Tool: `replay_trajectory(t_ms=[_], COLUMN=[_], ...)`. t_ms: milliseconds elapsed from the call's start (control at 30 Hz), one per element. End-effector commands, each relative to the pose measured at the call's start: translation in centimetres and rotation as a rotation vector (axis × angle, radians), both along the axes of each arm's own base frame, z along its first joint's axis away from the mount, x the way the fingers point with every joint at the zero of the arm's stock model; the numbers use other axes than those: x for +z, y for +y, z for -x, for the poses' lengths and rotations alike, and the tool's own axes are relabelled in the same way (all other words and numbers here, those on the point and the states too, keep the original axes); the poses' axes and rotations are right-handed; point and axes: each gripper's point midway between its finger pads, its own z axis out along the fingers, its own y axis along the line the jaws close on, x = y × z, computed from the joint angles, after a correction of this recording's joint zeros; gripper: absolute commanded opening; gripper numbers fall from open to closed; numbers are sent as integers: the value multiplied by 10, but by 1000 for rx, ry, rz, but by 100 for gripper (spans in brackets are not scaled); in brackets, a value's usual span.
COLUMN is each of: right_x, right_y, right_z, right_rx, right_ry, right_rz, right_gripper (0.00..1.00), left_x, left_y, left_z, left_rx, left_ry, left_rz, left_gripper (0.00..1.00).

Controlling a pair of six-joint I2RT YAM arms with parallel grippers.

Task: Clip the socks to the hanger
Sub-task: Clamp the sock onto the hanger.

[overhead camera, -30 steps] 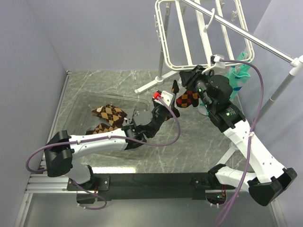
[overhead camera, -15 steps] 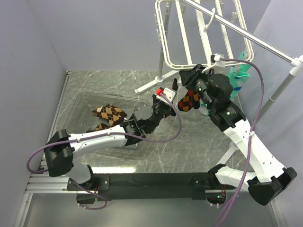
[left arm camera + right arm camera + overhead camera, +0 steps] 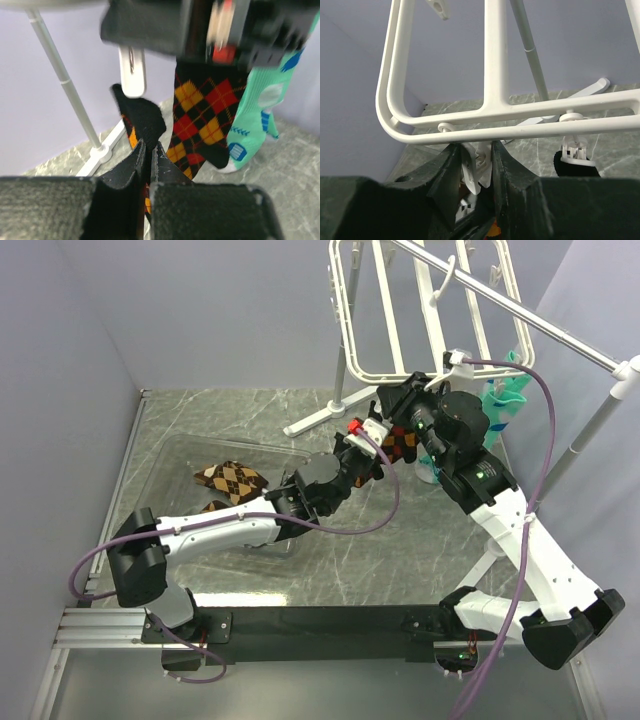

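My left gripper [image 3: 148, 155], closed on the sock [image 3: 142, 117], is just under the hanger [image 3: 490, 75]. There my right gripper [image 3: 476, 157] squeezes a clip [image 3: 470, 175], so clipping looks next.

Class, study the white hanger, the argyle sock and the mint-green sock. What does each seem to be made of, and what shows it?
The hanger looks like moulded plastic: smooth, white, softly glossy. The argyle sock seems knitted fabric: matt, hanging limp. The mint-green sock likewise looks a soft knit.
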Motion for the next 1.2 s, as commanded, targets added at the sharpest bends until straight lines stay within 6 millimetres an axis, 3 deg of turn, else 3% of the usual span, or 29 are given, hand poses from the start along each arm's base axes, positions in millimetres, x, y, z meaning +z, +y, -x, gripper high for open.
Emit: replay_trajectory(t_ms=[0,667,933,1167], right_x=[34,28,28,35], right_y=[-9,-17,-16,-12], right_z=[-1,-3,-5,-9], right_rx=[-50,-115,-161,-175], right_ry=[-74,-77,-84,-90], right_rz=[-49,3,35,23], right_gripper=[0,0,0,0], left_x=[17,41,49,42], left_y=[1,22,15,9], left_z=[-2,6,10,7], left_rx=[29,41,2,7], left_ry=[-14,-6,19,31], left_rz=[18,140,170,141], left_gripper=[1,1,1,1])
